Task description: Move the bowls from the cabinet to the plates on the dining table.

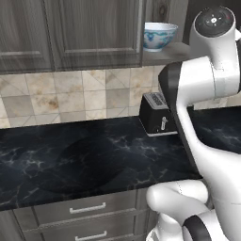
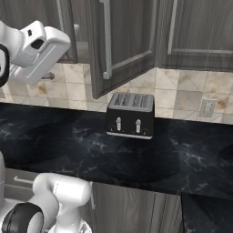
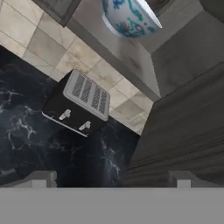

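A white bowl with a blue-teal pattern (image 1: 160, 35) stands on the bottom shelf of the open cabinet (image 1: 172, 52). In the hand view the same bowl (image 3: 129, 17) sits at the top, on the shelf (image 3: 131, 59). My gripper (image 3: 111, 181) is open, its two fingertips (image 3: 41, 179) wide apart with nothing between them. It hangs in front of the shelf, apart from the bowl. The cabinet's door (image 2: 120, 45) stands swung open, its long silver handle facing me. The plates and the dining table are out of view.
A black four-slot toaster (image 2: 130, 115) stands on the black marble counter (image 1: 70, 160) under the cabinet, against the tiled wall. Grey drawers (image 1: 87, 208) run below the counter. The open door (image 3: 188, 131) is close on one side of the hand.
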Available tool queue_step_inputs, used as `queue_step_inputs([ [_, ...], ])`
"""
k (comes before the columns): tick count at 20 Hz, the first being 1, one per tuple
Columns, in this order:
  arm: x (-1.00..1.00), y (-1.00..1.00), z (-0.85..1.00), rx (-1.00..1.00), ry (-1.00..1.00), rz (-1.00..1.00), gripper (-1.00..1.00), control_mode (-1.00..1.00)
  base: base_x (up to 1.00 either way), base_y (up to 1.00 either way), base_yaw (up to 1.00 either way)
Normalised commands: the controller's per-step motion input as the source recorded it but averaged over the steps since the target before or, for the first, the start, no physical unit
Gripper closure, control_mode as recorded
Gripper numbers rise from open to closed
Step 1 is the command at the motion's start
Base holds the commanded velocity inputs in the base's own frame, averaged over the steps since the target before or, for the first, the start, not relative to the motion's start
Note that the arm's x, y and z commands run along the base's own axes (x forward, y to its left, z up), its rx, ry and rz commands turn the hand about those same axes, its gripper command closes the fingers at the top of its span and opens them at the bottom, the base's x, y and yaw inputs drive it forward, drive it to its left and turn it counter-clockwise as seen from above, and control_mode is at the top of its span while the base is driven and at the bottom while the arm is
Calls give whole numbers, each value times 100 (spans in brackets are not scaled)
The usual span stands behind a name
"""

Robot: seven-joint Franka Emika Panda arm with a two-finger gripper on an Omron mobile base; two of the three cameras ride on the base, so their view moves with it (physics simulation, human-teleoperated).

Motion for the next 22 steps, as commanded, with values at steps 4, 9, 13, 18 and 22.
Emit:
queue_step_inputs([
  [4, 29, -6, -12, -13, 13, -5, -100, -100, 0, 0, 0],
  [9, 22, -4, -38, -12, 0, -5, -100, -100, 0, 0, 0],
  [13, 2, 0, 0, -10, -6, -5, -100, -100, 0, 0, 0],
  [18, 0, -8, 0, -5, -2, -6, -100, -100, 0, 0, 0],
  [22, 0, -31, 0, -3, 0, -9, -100, -100, 0, 0, 0],
])
